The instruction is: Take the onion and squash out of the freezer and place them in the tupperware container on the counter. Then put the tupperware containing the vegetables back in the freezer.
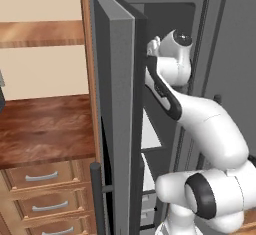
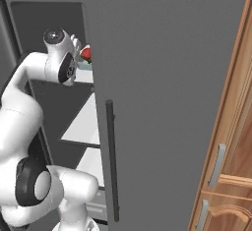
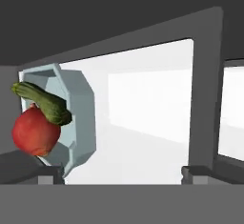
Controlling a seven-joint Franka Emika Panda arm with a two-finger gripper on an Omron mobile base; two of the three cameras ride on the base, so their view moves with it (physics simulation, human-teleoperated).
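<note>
Fingers (image 3: 52, 173) apart, tupperware container (image 3: 78, 118) perhaps half-hidden.

No text, label, brand, number or sign can be read on anything here.

Freezer shelf, loaded

A white freezer shelf (image 3: 143, 156) bore the tupperware container (image 3: 78, 118), holding onion (image 3: 34, 131) and squash (image 3: 43, 102).

Tupperware container (image 3: 78, 118), pale blue-green w/ raised rim, sits on a white freezer (image 3: 157, 104) shelf, left of the hand and close in front. Onion (image 3: 34, 131), shiny red ball, is in it w/ the dark green squash (image 3: 43, 103) lying tilted across its top, touching. Freezer door's open.
</note>
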